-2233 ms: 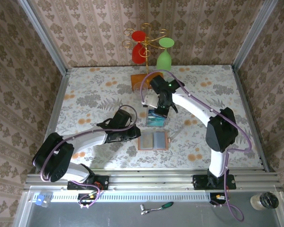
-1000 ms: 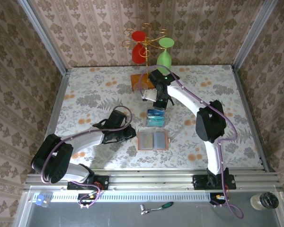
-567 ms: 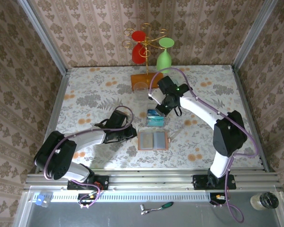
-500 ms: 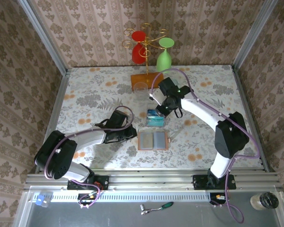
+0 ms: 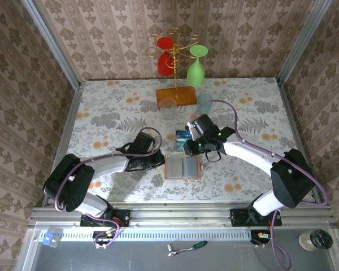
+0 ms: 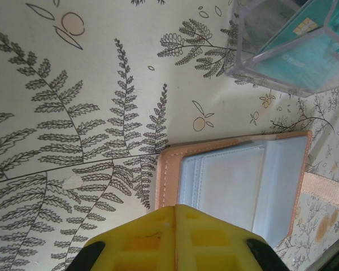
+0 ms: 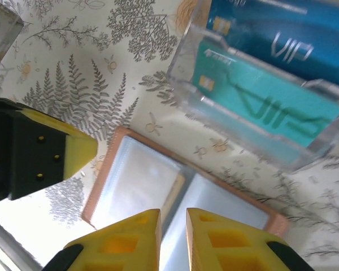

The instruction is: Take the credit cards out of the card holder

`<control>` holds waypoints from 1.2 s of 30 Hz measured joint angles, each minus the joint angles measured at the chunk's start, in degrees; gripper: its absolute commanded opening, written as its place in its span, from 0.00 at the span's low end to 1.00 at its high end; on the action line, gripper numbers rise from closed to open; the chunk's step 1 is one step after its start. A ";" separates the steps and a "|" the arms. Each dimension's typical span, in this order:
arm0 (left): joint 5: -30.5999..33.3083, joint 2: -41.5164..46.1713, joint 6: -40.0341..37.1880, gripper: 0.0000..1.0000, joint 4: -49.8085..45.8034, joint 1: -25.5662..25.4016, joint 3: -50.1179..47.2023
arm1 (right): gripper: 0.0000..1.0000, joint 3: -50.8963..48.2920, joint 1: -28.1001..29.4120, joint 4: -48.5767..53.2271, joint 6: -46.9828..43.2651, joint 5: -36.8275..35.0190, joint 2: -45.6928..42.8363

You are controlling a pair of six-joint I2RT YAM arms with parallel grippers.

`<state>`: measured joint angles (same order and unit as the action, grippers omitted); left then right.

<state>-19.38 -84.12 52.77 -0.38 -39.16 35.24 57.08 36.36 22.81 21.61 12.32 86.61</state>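
Observation:
The card holder (image 5: 182, 167) lies open on the table, salmon-brown rim with blue-grey pockets (image 6: 237, 183). Its left pocket shows the edge of a tan-orange credit card (image 7: 175, 189). A blue card (image 7: 271, 28) and a teal card (image 7: 254, 96) stand in the clear plastic box (image 5: 184, 138) just behind it. My left gripper (image 5: 161, 161) is shut with nothing in it, its tip (image 6: 175, 208) at the holder's left edge. Narrowly open and empty, my right gripper (image 7: 173, 217) hovers over the holder's middle fold (image 7: 183, 197).
A gold rack with a red and a green glass stands on an orange wooden base (image 5: 177, 95) at the back. A clear glass (image 5: 168, 105) stands in front of it. Patterned walls close in the table on three sides.
My right arm has swung back from the clear box near the rack base and now hangs over the open card holder. The left arm has barely moved.

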 measured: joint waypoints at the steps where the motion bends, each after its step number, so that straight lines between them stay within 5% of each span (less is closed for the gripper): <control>1: 0.20 0.00 0.07 0.05 0.00 -0.17 0.00 | 0.20 -0.63 0.46 -0.42 1.90 0.00 -0.07; 12: 1.22 -0.04 0.11 0.01 -0.04 -1.07 -0.57 | 0.22 -4.92 1.95 -4.92 17.79 2.60 0.02; 36: 1.77 -1.29 1.62 0.00 0.42 -4.72 -0.68 | 0.32 -5.44 2.23 -7.72 21.09 7.50 3.82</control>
<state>-17.61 -85.41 54.39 0.03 -43.88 34.57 51.64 38.59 15.09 42.70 19.81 90.43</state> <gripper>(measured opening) 0.050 0.316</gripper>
